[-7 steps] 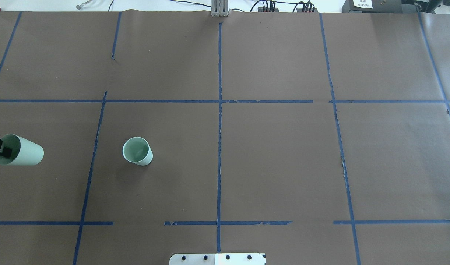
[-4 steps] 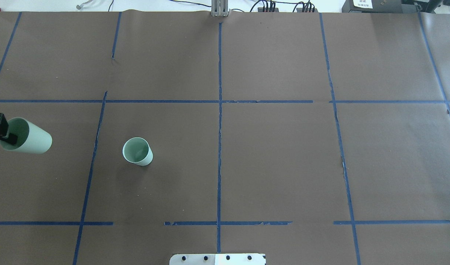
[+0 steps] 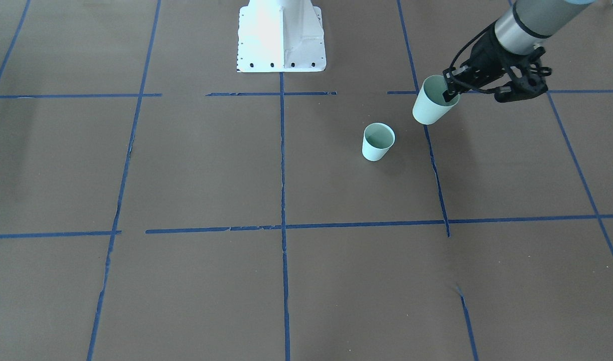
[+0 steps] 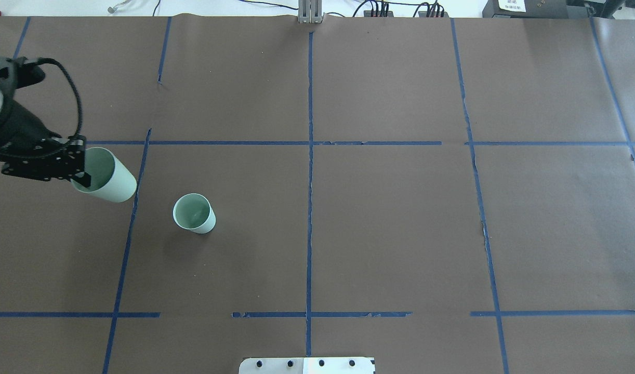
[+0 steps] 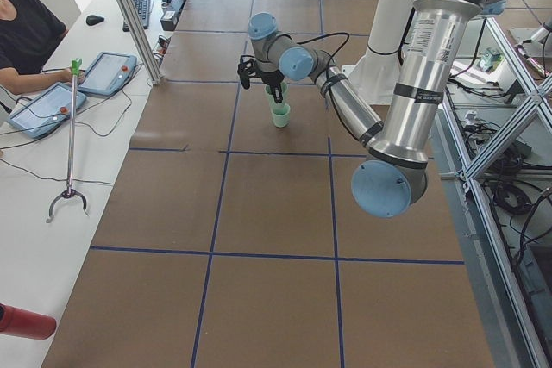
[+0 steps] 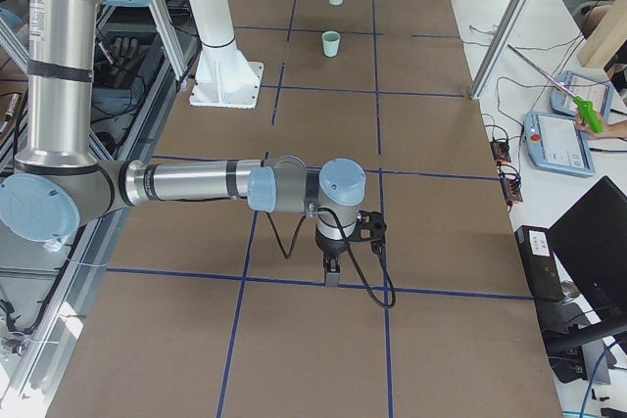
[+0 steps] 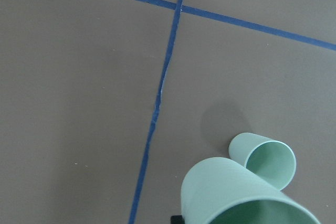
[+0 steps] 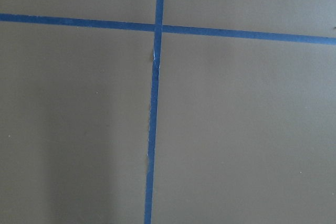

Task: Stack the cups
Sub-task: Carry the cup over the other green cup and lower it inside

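Mint-green cups, two, plain and tapered, no handles, darker inside.

Item 1, carried cup [image 4: 109, 182]: off the surface [image 4: 400, 234], open mouth up, and it looks tilted with its base leaning toward the other cup. The left claw [image 4: 82, 175] has it clenched at the rim, one finger inside the mouth and one outside the wall. It hangs beside a blue tape line [image 4: 128, 244], near the other cup but clearly apart from it and not yet above it.

Item 2, standing cup [image 4: 194, 213]: upright on the surface, mouth open, empty, nothing touching it. The left wrist view shows it just beyond the carried cup's wall.

Item 3, right claw [image 6: 332, 274]: high over the surface at the opposite end, well apart from both cups. It appears only in the side view, so I cannot tell whether it is released or clenched. It holds nothing that can be seen.

Status, as a judgement: the pick-up is done and the carry is partway along. What remains is to bring the carried cup over the standing cup's mouth, level it, lower it inside and let go. No cup is nested yet.
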